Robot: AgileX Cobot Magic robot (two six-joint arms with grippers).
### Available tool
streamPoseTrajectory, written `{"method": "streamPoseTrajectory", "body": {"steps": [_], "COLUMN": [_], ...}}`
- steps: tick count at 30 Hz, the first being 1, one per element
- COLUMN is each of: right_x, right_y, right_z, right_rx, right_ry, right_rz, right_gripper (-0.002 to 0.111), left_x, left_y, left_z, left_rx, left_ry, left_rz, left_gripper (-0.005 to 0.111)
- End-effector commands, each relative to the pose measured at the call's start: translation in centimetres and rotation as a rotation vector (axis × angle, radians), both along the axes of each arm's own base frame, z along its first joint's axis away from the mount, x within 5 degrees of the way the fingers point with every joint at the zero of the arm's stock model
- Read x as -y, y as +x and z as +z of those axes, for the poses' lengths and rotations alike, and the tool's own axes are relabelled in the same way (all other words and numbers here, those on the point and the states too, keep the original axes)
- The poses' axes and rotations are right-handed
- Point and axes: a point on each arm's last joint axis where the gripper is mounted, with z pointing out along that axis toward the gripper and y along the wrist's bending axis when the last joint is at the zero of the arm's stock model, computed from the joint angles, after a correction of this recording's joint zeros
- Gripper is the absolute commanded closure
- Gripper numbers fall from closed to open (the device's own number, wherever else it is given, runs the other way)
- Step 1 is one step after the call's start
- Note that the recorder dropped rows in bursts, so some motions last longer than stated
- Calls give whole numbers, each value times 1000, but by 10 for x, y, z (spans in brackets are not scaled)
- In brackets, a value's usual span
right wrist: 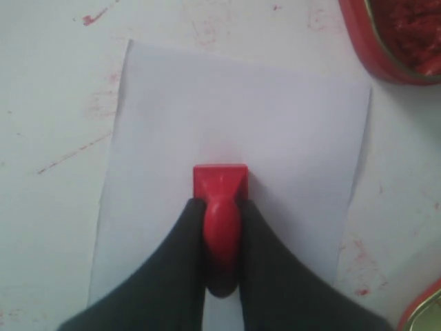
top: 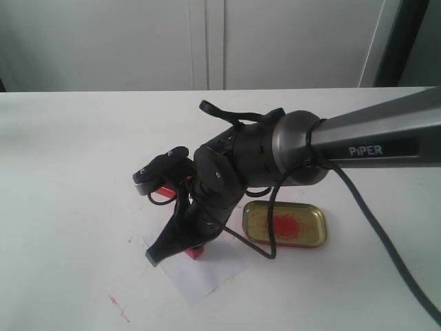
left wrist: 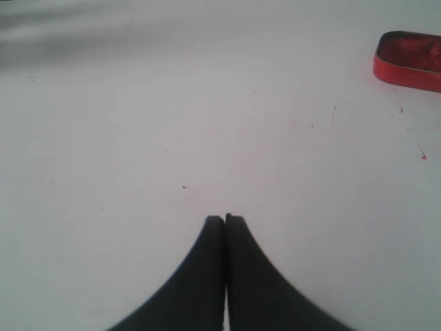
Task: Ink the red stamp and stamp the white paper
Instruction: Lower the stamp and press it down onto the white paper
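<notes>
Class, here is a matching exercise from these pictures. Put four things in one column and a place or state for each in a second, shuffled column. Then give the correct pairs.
Column one
1. small red plastic stamp
2. thin white paper sheet
3. shallow gold-coloured tin lid
4. left gripper

Column two
A. red smear inside
B. shut, holding nothing
C. gripped by the right gripper
D. lying flat beneath the stamp

Pairs: 1-C, 2-D, 3-A, 4-B
</notes>
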Motion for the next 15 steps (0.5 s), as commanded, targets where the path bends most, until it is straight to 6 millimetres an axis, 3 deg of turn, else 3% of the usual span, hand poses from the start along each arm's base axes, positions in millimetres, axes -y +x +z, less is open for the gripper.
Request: {"method": "streamPoseTrajectory", "body": {"steps": [1,15], "right_x": [0,-1], "right_y": [1,2], "right_z": [12,14], "right_rx": [47,53], "right_ry": [37,62], "right_rz": [2,-30], "right_gripper": [108,108], "left_x": [0,0], "left_y": [0,0], "left_z": [-1,-1], "left_rx": [5,5], "left_ry": [2,2], "left_rz": [0,0], "left_gripper": [107,107]}}
